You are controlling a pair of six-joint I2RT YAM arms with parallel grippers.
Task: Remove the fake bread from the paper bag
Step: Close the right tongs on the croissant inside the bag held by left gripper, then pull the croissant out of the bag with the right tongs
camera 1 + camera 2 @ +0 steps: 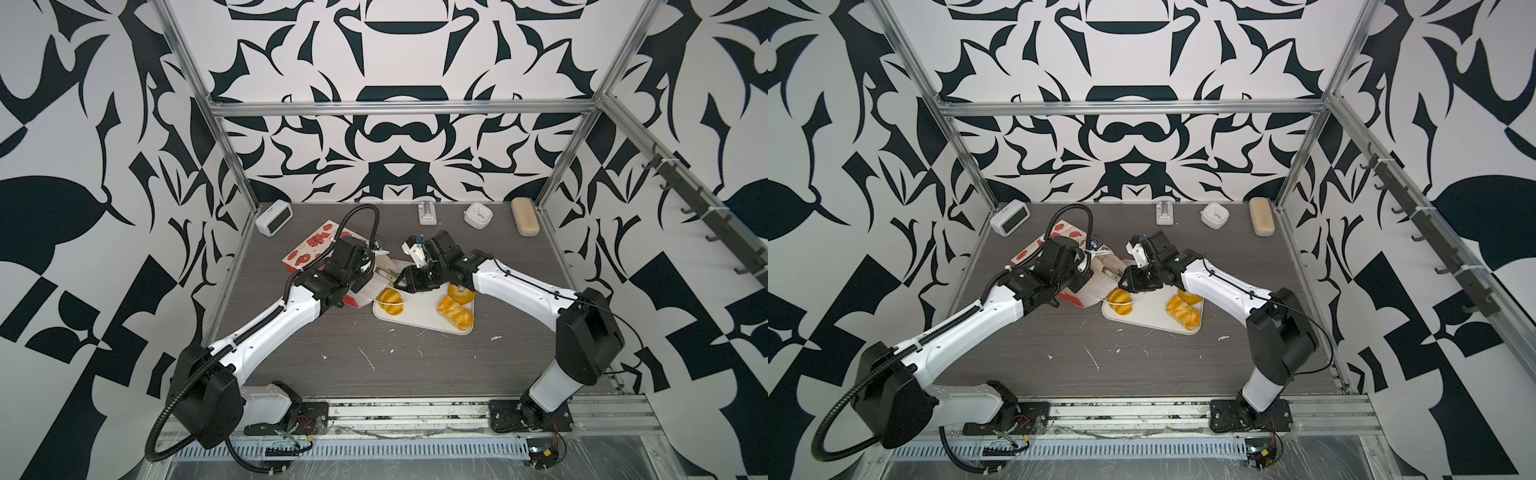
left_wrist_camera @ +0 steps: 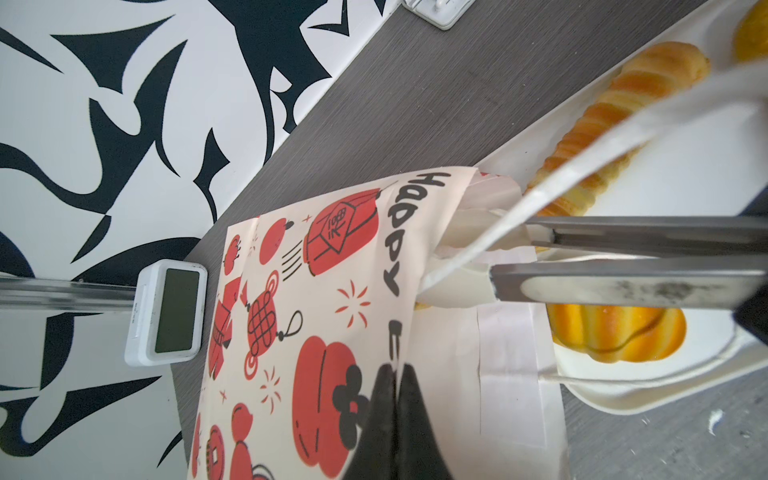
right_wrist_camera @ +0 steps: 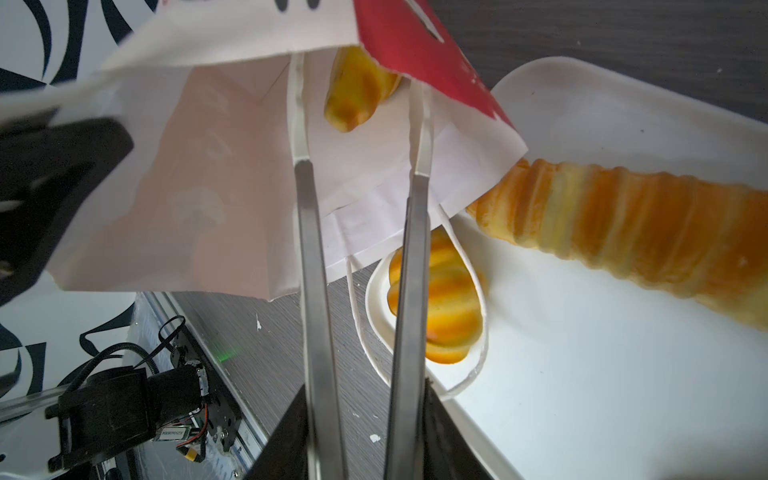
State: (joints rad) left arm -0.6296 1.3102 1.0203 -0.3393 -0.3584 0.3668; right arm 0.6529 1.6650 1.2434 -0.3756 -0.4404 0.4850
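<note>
The paper bag (image 2: 316,291) is pinched by the closed left gripper (image 2: 392,407). Inside it, a fake bread (image 3: 353,104) is seen, ungripped, between the slightly parted fingertips (image 3: 297,124) of the right gripper (image 3: 356,79).

The left arm (image 1: 266,328) and right arm (image 1: 519,286) have glossy white shells and matte black joints, on black screwed base plates (image 1: 309,409) at the grey wood-grain table's (image 1: 415,361) near edge. A ribbed black conduit (image 1: 365,205) loops along the left arm. The right fingers are long, flat metal with whitish tips; the left are black and tapered.

Five pastries (image 1: 455,312), one paper bag (image 1: 308,243), one tray (image 1: 419,312), two clocks (image 1: 274,217).
</note>
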